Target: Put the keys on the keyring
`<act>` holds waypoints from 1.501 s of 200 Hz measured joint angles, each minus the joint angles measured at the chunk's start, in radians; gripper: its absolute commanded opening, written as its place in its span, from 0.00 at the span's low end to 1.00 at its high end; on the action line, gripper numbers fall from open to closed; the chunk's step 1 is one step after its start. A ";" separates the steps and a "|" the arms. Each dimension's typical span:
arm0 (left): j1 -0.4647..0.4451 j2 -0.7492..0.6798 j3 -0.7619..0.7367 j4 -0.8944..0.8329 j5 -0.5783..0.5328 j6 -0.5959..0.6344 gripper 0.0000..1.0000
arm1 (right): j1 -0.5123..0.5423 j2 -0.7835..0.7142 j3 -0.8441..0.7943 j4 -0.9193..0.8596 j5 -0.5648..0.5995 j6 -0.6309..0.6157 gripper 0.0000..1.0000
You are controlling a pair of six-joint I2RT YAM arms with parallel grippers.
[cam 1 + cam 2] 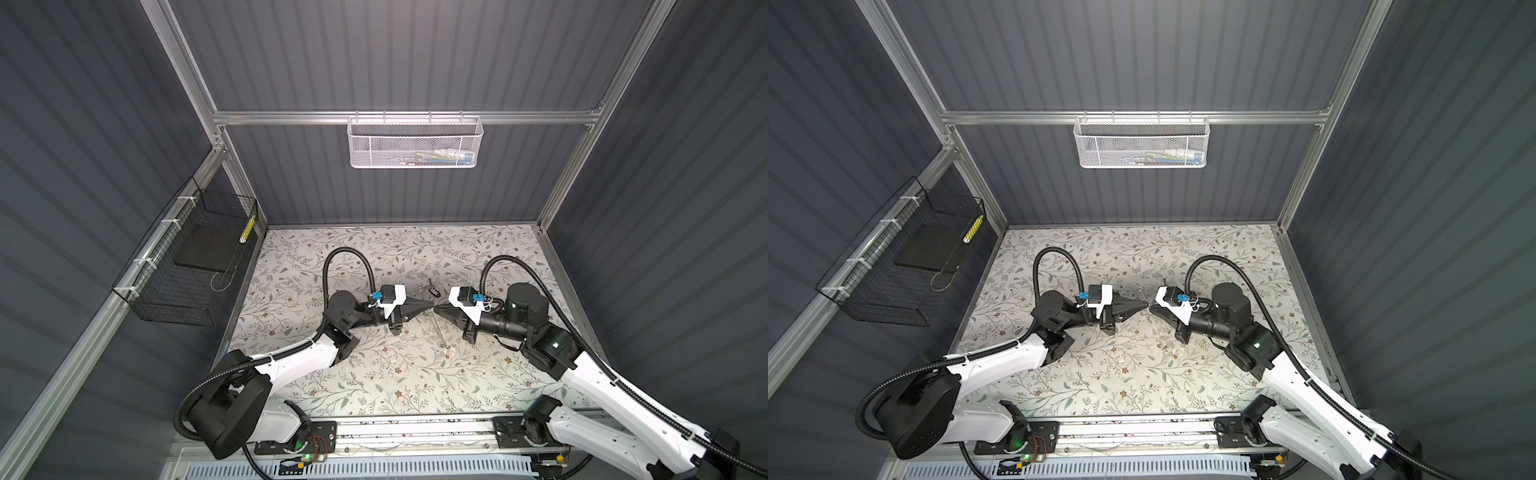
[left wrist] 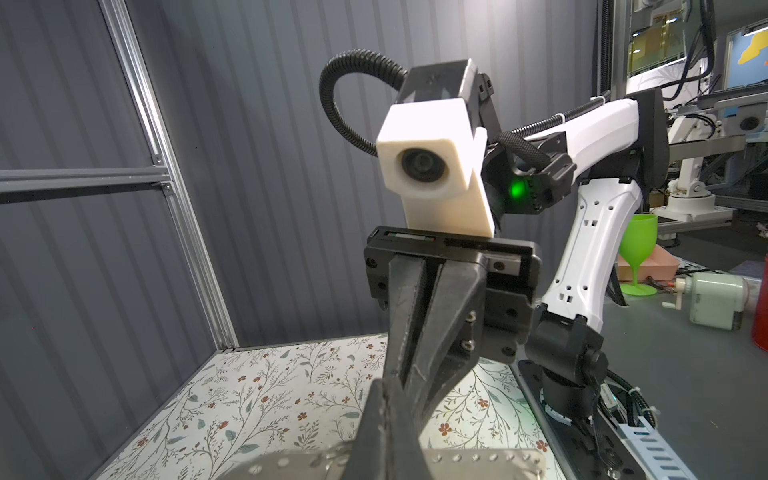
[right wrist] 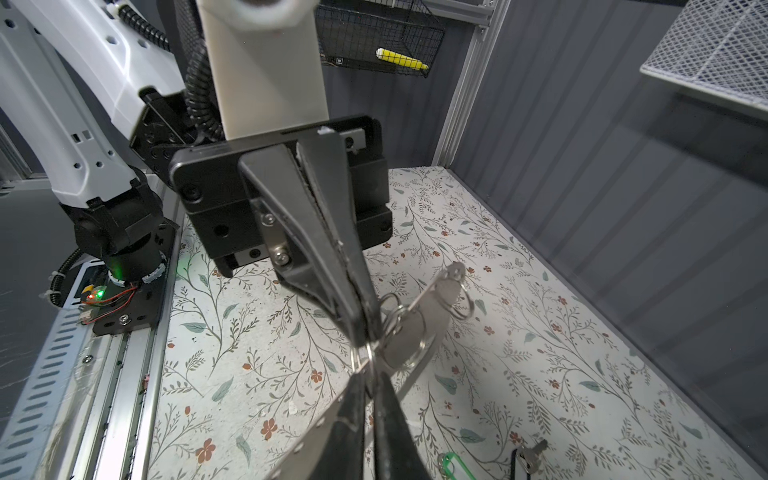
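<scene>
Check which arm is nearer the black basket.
Left. The left arm works on the black basket side of the table. The right arm is across the table, on the far side from it.

In the right wrist view, a bunch of thin silver rings (image 3: 392, 318) on a long flat silver holder, the keyring, hangs clear of the floral tabletop (image 3: 249, 374), just right of frame centre. It is pinched between the left gripper (image 3: 368, 328) above and the right gripper (image 3: 369, 376) below. A key (image 3: 455, 463), its tag a green outline, lies flat at the bottom edge. Another key (image 3: 534, 453) on a dark cord lies just right of it.
</scene>
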 measured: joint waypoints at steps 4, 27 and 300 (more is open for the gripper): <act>0.000 0.002 0.001 0.000 0.003 -0.001 0.00 | -0.002 0.000 0.000 0.000 -0.004 0.001 0.08; 0.001 0.007 0.005 0.010 0.022 -0.008 0.00 | -0.014 0.000 0.000 0.000 -0.028 0.003 0.03; -0.069 -0.019 0.392 -1.330 -0.229 0.881 0.28 | 0.032 0.224 0.272 -0.571 0.200 -0.187 0.00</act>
